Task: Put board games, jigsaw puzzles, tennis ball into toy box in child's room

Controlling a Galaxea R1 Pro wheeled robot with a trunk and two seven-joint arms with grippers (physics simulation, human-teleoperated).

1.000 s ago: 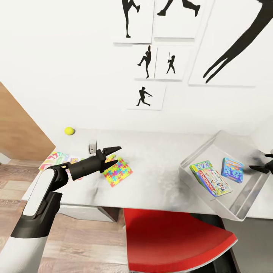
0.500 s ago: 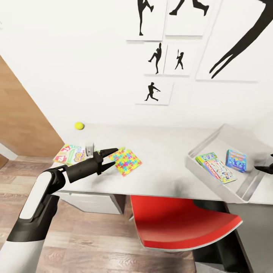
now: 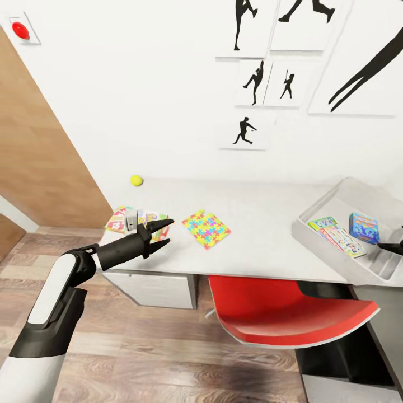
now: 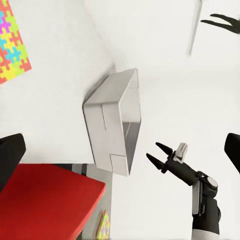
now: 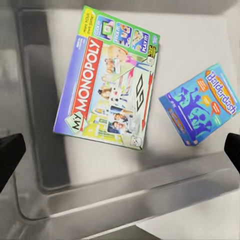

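Left tool (image 3: 163, 234) black, fingers apart, empty, hovering over left end of pale grey tabletop (image 3: 263, 240). Right tool (image 4: 161, 154) also spread, empty, above light grey flared toy box (image 3: 336, 204).

Done, my reading: green-edged Monopoly board game (image 5: 107, 77) and small blue board game (image 5: 205, 103) lying flat inside toy box.

Left: yellow-green-red board game (image 3: 124, 218) on tabletop under left tool; multicoloured jigsaw puzzle sheet (image 3: 206, 228) mid-tabletop; small yellow-green tennis ball (image 3: 136, 179) near wall. Second jigsaw puzzle: cannot tell clearly, possibly partly hidden by left tool.
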